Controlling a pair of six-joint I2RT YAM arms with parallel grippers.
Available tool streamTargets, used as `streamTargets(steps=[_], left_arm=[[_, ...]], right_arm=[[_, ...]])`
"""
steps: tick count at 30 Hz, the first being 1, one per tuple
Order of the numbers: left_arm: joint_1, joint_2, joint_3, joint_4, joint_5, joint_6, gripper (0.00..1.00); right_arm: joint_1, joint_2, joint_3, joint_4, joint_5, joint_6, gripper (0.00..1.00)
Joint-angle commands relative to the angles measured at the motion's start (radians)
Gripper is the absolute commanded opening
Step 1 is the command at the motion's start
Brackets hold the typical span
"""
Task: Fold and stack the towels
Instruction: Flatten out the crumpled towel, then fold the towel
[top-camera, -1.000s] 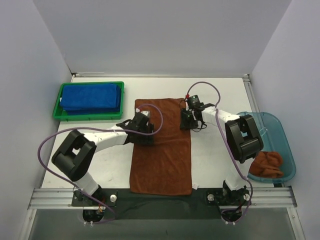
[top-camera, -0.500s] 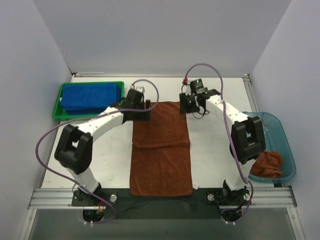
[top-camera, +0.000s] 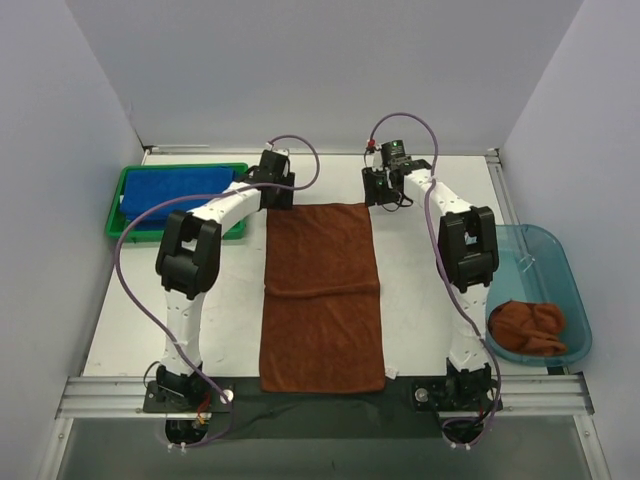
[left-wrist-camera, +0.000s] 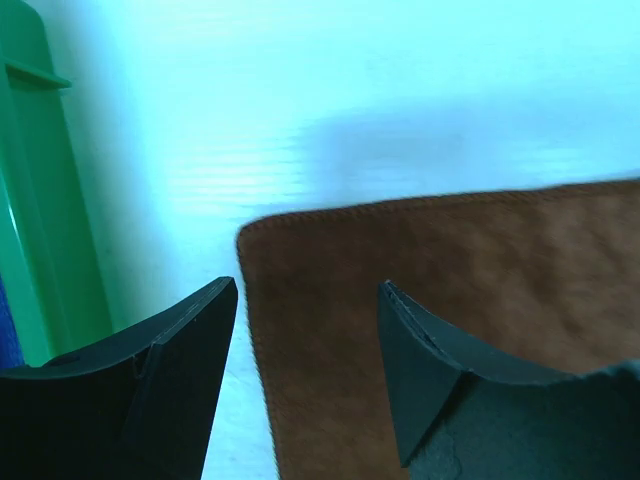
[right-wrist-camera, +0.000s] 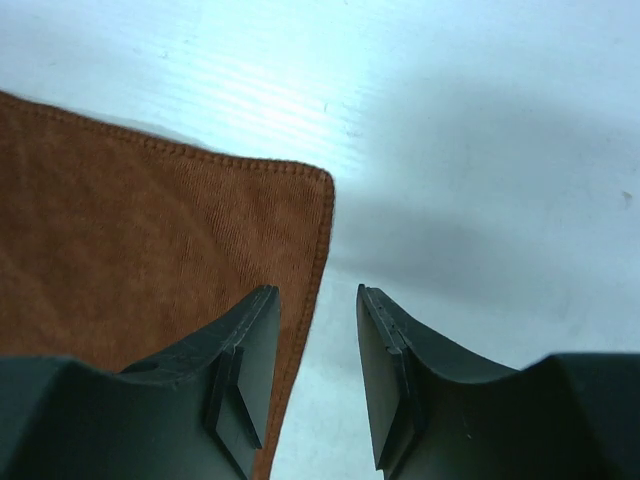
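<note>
**Grippers at far corners, empty**
Rust-brown towel (top-camera: 320, 300) lies flat mid-table. Left gripper (left-wrist-camera: 305, 300) and right gripper (right-wrist-camera: 315, 300) sit at its far corners, fingers spread, pinching nothing. Risk: one pinch misses the thin hem, that corner slips, fold goes skewed.

The flat white worktop (top-camera: 430, 290) carries a rust-brown terry towel (top-camera: 322, 320) spread lengthwise down its centre, from 12 toward 6 o'clock, with a shallow crease crossing it midway. A green plastic tray (top-camera: 113, 215) sits at 10 o'clock, and a translucent teal plastic bin (top-camera: 540, 265) at 4 o'clock by the edge.
</note>
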Motion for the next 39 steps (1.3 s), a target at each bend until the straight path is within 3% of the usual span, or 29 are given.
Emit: streamTargets(steps=[1,13,20,39], left_arm=[[0.03,0.038,0.079,0.008,-0.037,0.034,0.68],[0.058,0.138,0.077,0.032,-0.03,0.027,0.69],[0.061,0.127,0.047,0.034,-0.016,0.017,0.69],[0.067,0.112,0.022,0.028,-0.01,0.007,0.69]], right_arm=[[0.004,0.042,0.086,-0.025,0.013,-0.014,0.37],[0.02,0.22,0.255,-0.042,0.062,0.036,0.41],[0.067,0.293,0.357,-0.158,0.125,0.001,0.43],[0.018,0.327,0.332,-0.272,0.17,0.135,0.38]])
